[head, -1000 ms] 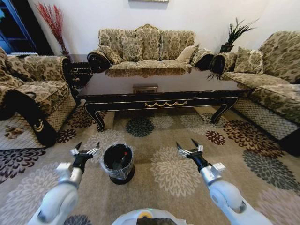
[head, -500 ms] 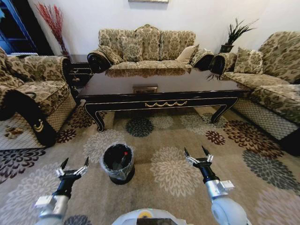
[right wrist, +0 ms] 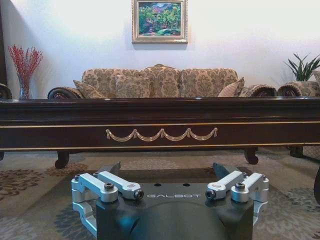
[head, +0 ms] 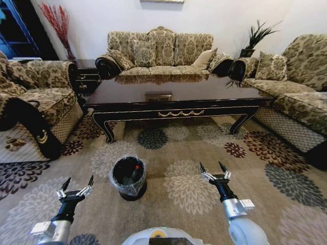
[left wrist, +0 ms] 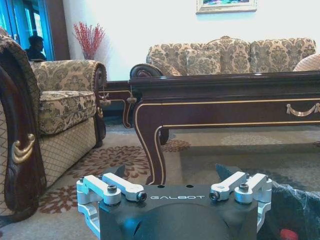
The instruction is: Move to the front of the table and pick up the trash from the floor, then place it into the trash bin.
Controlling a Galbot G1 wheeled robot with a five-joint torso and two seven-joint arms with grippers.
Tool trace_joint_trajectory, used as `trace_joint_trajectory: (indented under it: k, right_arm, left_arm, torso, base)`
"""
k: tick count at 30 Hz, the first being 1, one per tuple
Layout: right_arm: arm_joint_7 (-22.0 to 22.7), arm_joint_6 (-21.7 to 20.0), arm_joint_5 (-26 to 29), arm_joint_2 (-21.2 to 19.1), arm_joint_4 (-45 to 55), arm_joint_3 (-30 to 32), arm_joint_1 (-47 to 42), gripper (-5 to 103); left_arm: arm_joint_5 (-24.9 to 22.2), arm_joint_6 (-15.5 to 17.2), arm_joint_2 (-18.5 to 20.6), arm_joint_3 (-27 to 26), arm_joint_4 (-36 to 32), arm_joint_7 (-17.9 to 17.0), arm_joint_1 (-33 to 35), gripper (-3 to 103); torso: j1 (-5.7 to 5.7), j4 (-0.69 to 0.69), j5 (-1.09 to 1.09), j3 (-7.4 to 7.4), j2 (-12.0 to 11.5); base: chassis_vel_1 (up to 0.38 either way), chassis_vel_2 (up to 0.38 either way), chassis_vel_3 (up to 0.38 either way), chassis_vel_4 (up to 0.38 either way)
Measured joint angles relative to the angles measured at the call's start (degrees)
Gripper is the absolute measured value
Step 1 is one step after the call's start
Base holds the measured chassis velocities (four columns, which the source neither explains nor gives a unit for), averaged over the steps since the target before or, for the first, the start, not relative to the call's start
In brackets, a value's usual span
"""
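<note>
1. Facing the table (head: 173, 97) square on, the robot stands on the near side of it, with the gold-ornamented front rail straight ahead across open floor (head: 173, 148). Judged from this, the drive to the table's front looks done.
2. Left gripper (head: 76, 186) hangs low at near left, fingers spread wide, nothing between them. Right gripper (head: 214, 170) sits at near right, also splayed and empty. Both point forward over the carpet, held level and apart, a neutral carry rather than a reach.
3. Trash bin (head: 128, 177) stands on the carpet between the two grippers, nearer the left one, just right of it. Its crinkled liner folds over the rim. Inside: a dark shape with a small red spot, too small to identify.
4. Trash: no loose litter can be made out on the visible carpet. The busy flower medallions could easily hide small pale scraps, so this is not certain.
5. Surroundings: an armchair (head: 36, 102) at far left with a dark curved arm reaching toward the near floor; a sofa (head: 161, 51) behind the table; another sofa (head: 301, 92) at right; a potted plant (head: 254, 38) in the far right corner; red twigs (head: 59, 23) at far left.
6. Obstructions: nothing lies between the grippers and the bin. The left table leg (left wrist: 152, 145) stands close ahead of the left gripper in its wrist view, a thing to mind if that arm swings forward.
</note>
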Motion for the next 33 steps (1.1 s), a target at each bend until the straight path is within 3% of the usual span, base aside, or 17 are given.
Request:
trace_joint_trajectory:
  k: [12, 33]
  right_arm:
    - [0.0, -0.1, 0.1, -0.1, 0.0, -0.1, 0.1, 100]
    - [0.0, -0.2, 0.1, -0.2, 0.0, -0.1, 0.1, 100]
  left_arm:
    - [0.0, 0.2, 0.1, 0.1, 0.0, -0.1, -0.1, 100]
    - [-0.1, 0.3, 0.1, 0.2, 0.0, -0.2, -0.2, 100]
  torso:
    - [0.0, 0.0, 0.0, 0.01, 0.0]
    - [0.0, 0.0, 0.0, 0.0, 0.0]
  base:
    - [0.026, -0.026, -0.03, 0.036]
    - [0.133, -0.14, -0.135, 0.137]
